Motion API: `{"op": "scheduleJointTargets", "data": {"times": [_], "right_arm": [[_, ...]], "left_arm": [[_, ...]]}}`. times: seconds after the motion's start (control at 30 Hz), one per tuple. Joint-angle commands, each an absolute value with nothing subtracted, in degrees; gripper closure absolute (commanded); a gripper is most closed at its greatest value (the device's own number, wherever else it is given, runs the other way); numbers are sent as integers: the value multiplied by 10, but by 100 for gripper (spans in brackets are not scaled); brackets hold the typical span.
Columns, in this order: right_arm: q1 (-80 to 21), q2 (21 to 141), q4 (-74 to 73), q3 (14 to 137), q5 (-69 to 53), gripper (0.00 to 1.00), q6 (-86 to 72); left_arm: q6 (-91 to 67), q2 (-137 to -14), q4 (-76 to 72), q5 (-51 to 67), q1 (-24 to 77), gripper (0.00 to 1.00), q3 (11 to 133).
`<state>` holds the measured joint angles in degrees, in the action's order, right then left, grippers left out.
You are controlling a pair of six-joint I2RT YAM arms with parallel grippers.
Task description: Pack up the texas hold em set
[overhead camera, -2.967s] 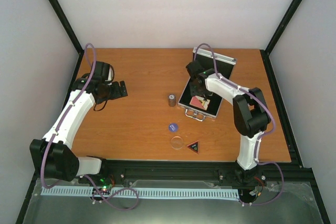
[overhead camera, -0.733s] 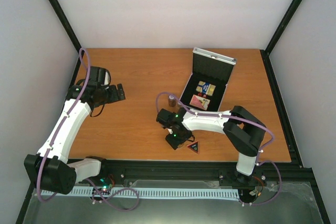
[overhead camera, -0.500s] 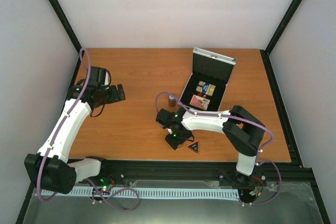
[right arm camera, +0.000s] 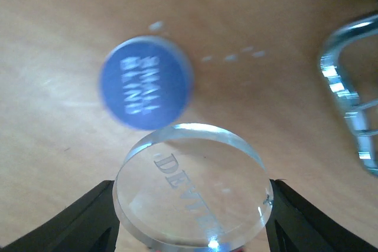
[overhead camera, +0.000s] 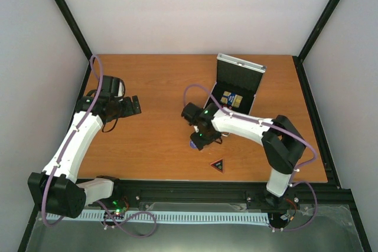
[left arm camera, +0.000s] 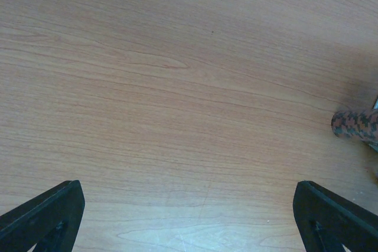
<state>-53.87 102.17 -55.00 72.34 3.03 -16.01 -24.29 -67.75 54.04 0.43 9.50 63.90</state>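
The clear disc (right arm camera: 192, 190), engraved with letters, hangs above the table with my right gripper (right arm camera: 192, 208) shut on its edges. Just beyond it on the wood lies the blue chip (right arm camera: 146, 82), which peeks out beside the right gripper (overhead camera: 199, 138) in the top view as the blue chip (overhead camera: 193, 144). The silver case (overhead camera: 239, 63) stands open behind, a blue-gold deck (overhead camera: 232, 98) in its black lining; its handle (right arm camera: 348, 87) shows at the right. The black triangle (overhead camera: 218, 164) lies near the front. My left gripper (overhead camera: 133, 104) hovers open at the left, nothing between its fingers.
A dark patterned cylinder (left arm camera: 354, 123) shows at the right edge of the left wrist view, far from the left gripper (left arm camera: 186, 190). In the top view my right arm hides it. Black frame posts border the table's sides.
My right gripper closed on the clear disc near the front, lifted it and carried it back toward the case, over the blue chip. The left arm has stayed put.
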Motion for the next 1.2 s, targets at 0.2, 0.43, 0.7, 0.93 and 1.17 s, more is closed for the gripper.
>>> {"op": "scheduleJointTargets", "data": {"times": [0.2, 0.43, 0.7, 0.93, 1.17], "right_arm": [[-409, 1020, -550, 798, 121, 62, -99], [-352, 1066, -503, 823, 153, 63, -73], [-303, 1106, -459, 833, 166, 64, -60], [-279, 1131, -443, 850, 172, 65, -63], [-255, 1169, -436, 878, 200, 66, -67]], "left_arm": [[-239, -682, 539, 4, 98, 0, 645], [-234, -692, 544, 0, 97, 0, 650], [-230, -698, 547, -3, 98, 0, 650], [-227, -709, 548, -6, 98, 0, 658], [-224, -719, 547, -6, 98, 0, 663]]}}
